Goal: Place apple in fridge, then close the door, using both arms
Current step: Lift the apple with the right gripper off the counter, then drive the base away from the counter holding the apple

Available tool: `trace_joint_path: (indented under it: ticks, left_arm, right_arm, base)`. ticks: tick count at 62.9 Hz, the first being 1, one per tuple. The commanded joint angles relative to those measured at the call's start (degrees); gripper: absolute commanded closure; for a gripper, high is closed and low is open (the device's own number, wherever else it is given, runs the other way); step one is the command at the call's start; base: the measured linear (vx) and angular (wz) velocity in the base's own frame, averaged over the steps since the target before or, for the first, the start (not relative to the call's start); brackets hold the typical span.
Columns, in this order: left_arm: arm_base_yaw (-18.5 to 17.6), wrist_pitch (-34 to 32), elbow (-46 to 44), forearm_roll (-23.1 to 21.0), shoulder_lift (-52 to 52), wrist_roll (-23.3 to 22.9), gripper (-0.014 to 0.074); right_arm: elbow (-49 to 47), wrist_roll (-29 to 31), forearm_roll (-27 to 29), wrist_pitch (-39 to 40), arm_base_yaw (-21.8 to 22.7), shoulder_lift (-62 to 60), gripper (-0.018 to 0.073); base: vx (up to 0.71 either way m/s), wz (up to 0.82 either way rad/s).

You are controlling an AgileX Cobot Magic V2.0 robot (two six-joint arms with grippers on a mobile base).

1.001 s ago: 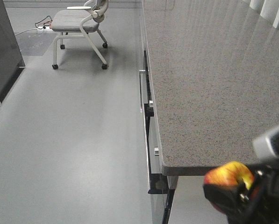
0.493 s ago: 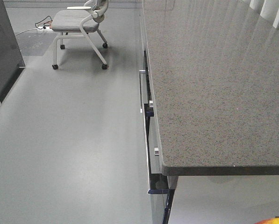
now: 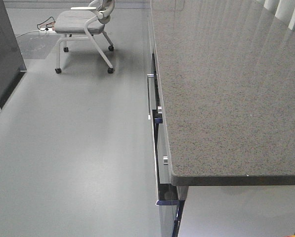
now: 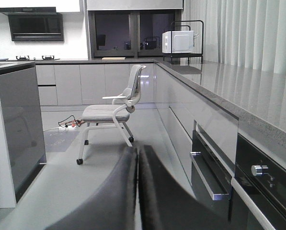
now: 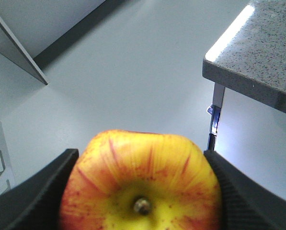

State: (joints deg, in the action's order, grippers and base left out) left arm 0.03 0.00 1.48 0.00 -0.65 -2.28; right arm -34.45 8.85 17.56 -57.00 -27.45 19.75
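My right gripper [image 5: 139, 160] clamped the apple [image 5: 142, 184], counter [image 5: 257, 52] at two o'clock. My left gripper [image 4: 137, 163] sat pinched together, empty.

Red-streaked yellow apple [image 5: 140, 187], speckled grey counter [image 3: 226, 89] (glossy), pale grey floor [image 3: 78, 148]

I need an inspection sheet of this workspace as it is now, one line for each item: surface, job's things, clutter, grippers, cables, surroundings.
Surface: grey speckled counter top, nothing on it in the front view.
Job's things: apple held with its stem towards the right wrist camera; fridge and door not clearly seen.
Clutter: nothing seen.
Grippers: right gripper shut on the apple; left gripper shut, empty.
Cables: cable lying on the floor beside the chair.
Surroundings: oven front under the counter, microwave on the far counter, curtains.
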Motion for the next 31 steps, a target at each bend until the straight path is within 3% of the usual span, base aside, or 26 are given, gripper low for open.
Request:
trace_joint_path:
  ticks: [1,31]
  left_arm:
    - [0.15,-4.41,1.21,0.0,-0.77,-0.68,0.0603]
    - [0.15,-4.41,1.21,0.0,-0.77,-0.68,0.0603]
  right_arm:
    - [-1.68,0.0,1.19,3.95,-0.06,0.51,0.0186]
    - [-1.68,0.0,1.19,3.95,-0.06,0.51,0.0186]
  base:
    - [0.0,0.0]
    - [0.0,0.0]
